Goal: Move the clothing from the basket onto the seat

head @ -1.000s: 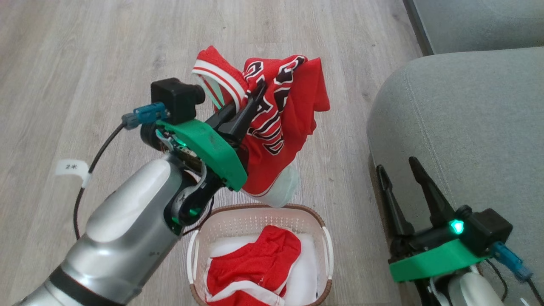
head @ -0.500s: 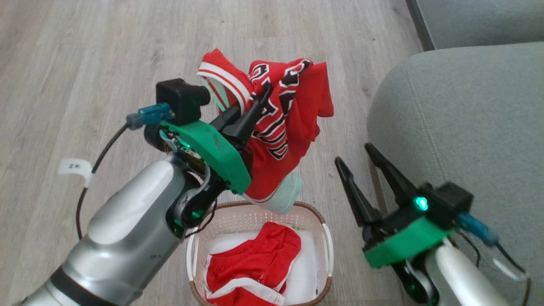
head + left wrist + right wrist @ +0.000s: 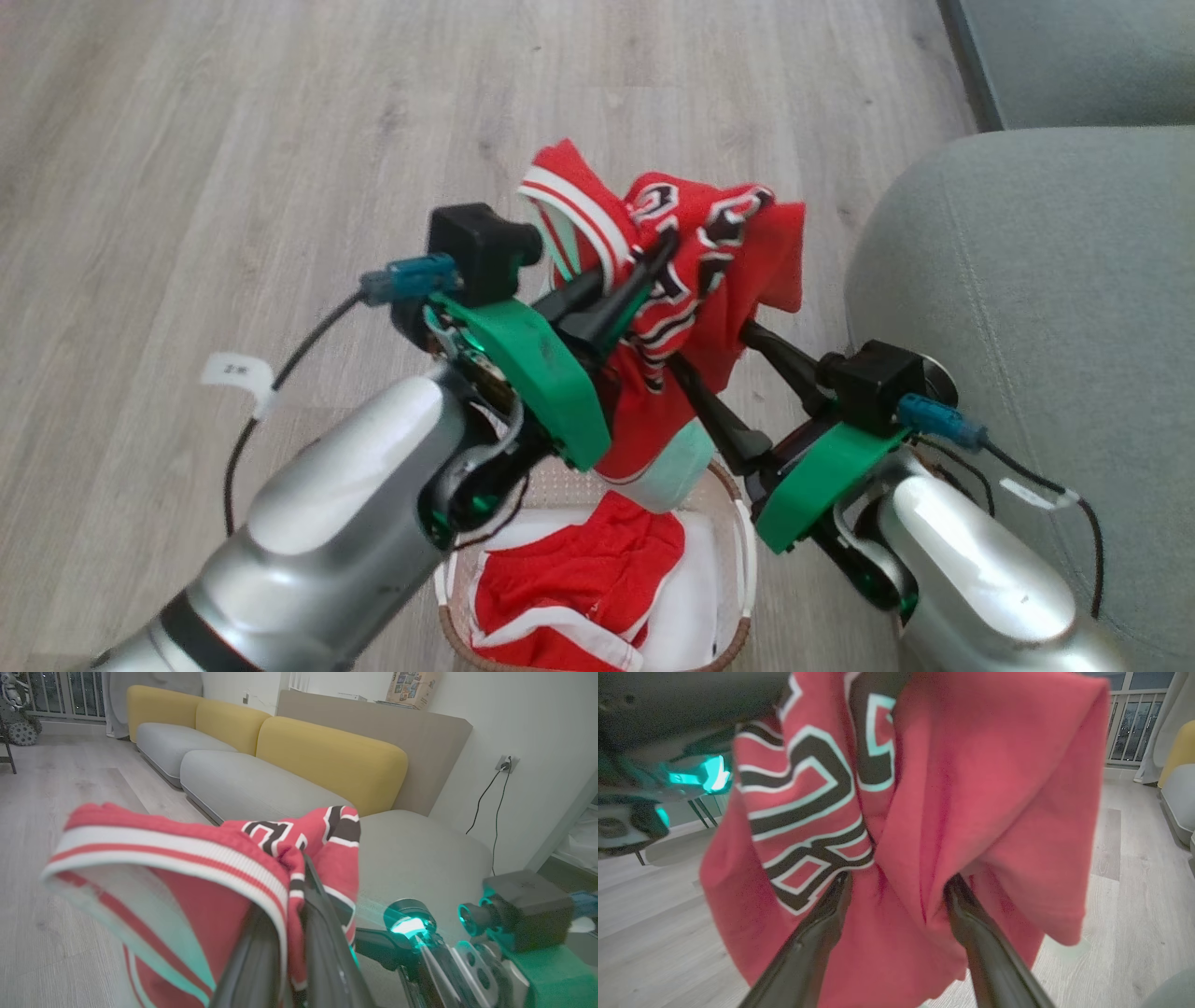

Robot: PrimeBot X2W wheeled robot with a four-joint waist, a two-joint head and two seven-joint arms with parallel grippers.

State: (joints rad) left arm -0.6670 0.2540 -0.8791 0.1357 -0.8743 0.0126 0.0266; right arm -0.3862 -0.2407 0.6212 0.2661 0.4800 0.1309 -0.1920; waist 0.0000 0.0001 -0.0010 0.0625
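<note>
Red jersey (image 3: 714,266) tight in left end effector (image 3: 644,261), folds against wide-open right end effector (image 3: 711,347).

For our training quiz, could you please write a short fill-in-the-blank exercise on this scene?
The left gripper is ____ on the jersey.
The right gripper stands ____, one finger on each side of the jersey.
The shorts lie ____ the basket.
The seat is on the robot's ____ side.
Missing words: shut; open; in; right.
</note>
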